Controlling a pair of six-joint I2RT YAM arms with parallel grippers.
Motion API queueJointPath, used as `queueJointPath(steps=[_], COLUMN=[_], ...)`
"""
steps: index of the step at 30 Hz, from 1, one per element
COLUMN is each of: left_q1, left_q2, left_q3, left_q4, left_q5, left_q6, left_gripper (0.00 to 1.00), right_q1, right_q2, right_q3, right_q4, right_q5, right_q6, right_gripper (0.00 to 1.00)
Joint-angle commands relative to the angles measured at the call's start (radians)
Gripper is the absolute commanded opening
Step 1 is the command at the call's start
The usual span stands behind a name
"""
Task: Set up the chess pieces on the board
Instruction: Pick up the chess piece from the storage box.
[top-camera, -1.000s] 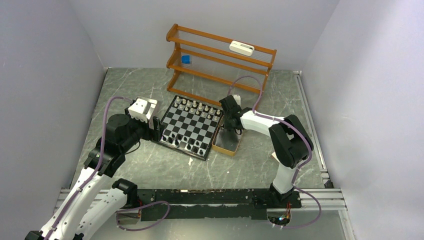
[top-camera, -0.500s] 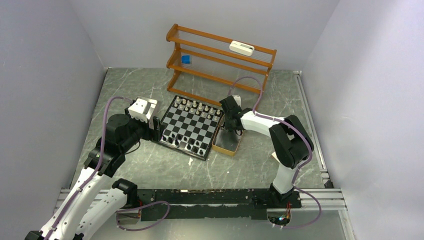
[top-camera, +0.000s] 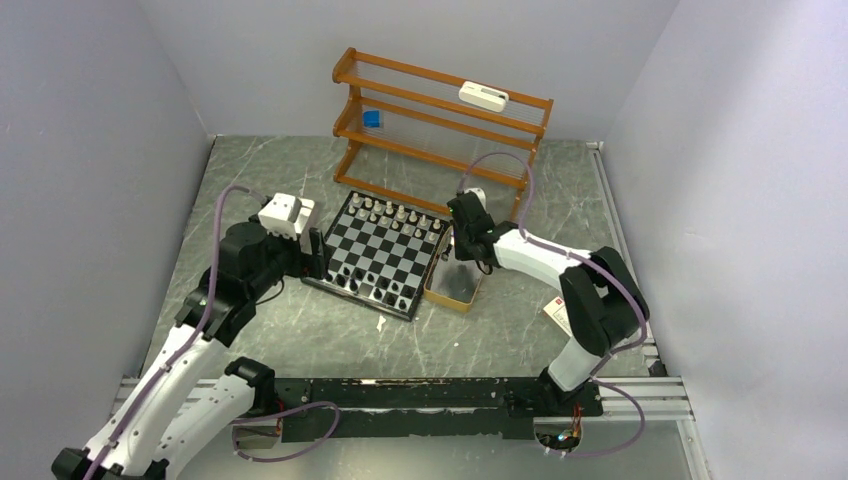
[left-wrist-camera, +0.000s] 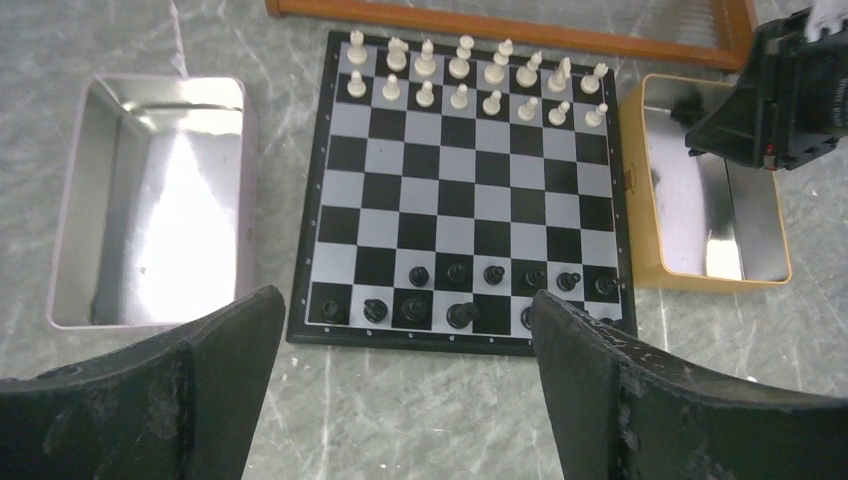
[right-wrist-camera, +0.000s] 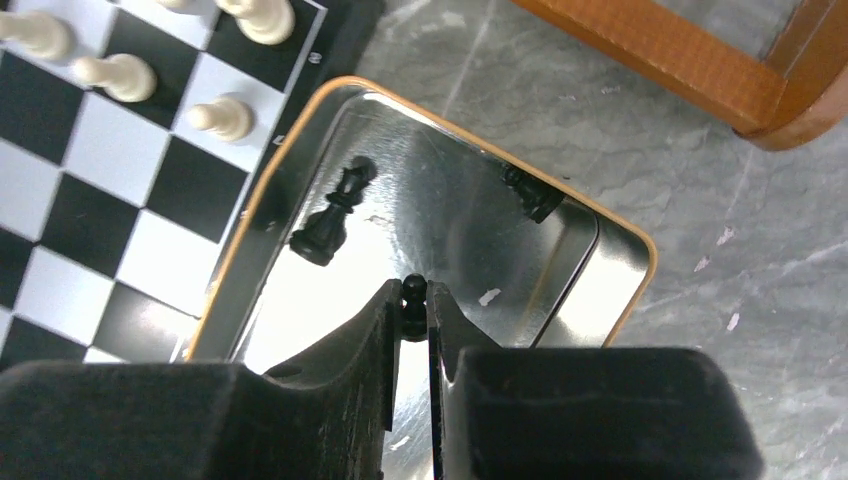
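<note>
The board (left-wrist-camera: 470, 200) lies flat, with white chess pieces (left-wrist-camera: 470, 80) in its two far rows and black chess pieces (left-wrist-camera: 455, 290) in the two near rows. My left gripper (left-wrist-camera: 400, 385) hangs open over the table just short of the board's near edge, holding nothing. In the top view it (top-camera: 318, 262) sits at the board's left side. My right gripper (right-wrist-camera: 412, 310) is down inside the tan tin (right-wrist-camera: 640, 255), shut on a black pawn (right-wrist-camera: 412, 295) whose round head shows between the fingertips. Two more black pieces (right-wrist-camera: 328, 225) lie in the tin.
A shiny metal tray (left-wrist-camera: 245, 180) lies left of the board. The tan tin (top-camera: 440, 295) touches the board's right edge. A wooden rack (top-camera: 440, 120) stands behind the board, with a blue object and a white device on its shelves. Grey walls enclose the table.
The right gripper has closed onto the black pawn in the tin, and its elbow swung to the right. The left gripper opened wider and shifted slightly.
</note>
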Motion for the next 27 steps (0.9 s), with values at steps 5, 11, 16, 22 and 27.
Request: queueJointPath(steps=[5,11,16,22,27], left_q1=[0.001,0.001,0.001,0.002,0.018], left_q2=[0.131,0.262,0.326,0.327,0.328], left_q3=[0.088,0.128,0.157,0.145,0.135], left_q4=[0.042,0.094,0.081,0.082,0.082], left_q5=[0.174,0.325,0.366,0.355,0.349], left_q6=[-0.170,-0.211,-0.186,-0.180,-0.236], left_gripper=[0.90,0.82,0.80,0.79,0.80], right_q1=[0.035,0.036,0.040,0.046,0.100], right_q2=[-0.149,-0.195,-0.233,-0.297,-0.270], right_q3=[-0.071,-0.111,-0.163,-0.204,-0.185], right_q4=[0.121,0.157,0.232,0.343,0.434], right_q5=[-0.116,-0.130,-0.167,-0.234,-0.298], right_q6=[-0.156,-0.193,-0.194,-0.155,-0.124], right_gripper=[0.17,0.16,0.16,0.17,0.17])
